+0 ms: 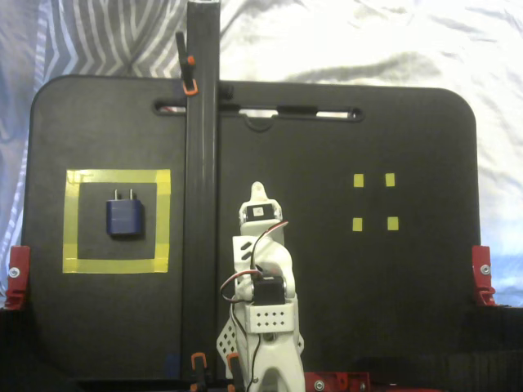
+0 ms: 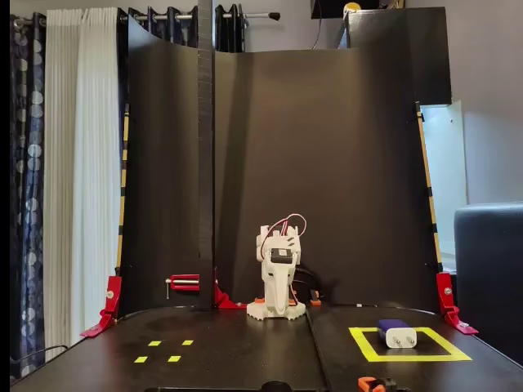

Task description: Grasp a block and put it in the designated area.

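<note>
The dark blue block (image 1: 125, 218) lies flat inside the designated area (image 1: 117, 177), a yellow tape square on the left of the black board, prongs pointing to the far edge. From the front the block (image 2: 396, 333) sits in the designated area (image 2: 409, 357) at the right. The white arm is folded over its base at the board's near middle. My gripper (image 1: 257, 193) is well right of the block, its fingers together with nothing in them. In the front fixed view the gripper (image 2: 278, 305) points down at the board.
A long black bar lies flat between the arm and the tape square. Small yellow tape squares (image 1: 358, 181) mark the right side. Red clamps (image 1: 16, 276) (image 1: 483, 273) hold the board's edges. A black backdrop (image 2: 327, 163) rises behind the arm.
</note>
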{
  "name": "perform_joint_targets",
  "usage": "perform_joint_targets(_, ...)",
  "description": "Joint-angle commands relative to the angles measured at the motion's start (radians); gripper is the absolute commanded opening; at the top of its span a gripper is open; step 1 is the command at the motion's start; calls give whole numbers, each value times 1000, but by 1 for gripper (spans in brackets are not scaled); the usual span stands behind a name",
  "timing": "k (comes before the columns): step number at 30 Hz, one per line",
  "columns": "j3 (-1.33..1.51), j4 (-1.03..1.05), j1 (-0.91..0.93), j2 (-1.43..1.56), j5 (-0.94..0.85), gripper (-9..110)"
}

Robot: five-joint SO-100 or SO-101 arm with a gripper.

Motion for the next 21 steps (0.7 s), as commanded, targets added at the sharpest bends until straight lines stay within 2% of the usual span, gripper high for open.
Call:
perform_joint_targets(1, 8, 2, 2, 8, 8, 0)
perform_joint_targets(21, 8, 3, 38, 8, 51, 0)
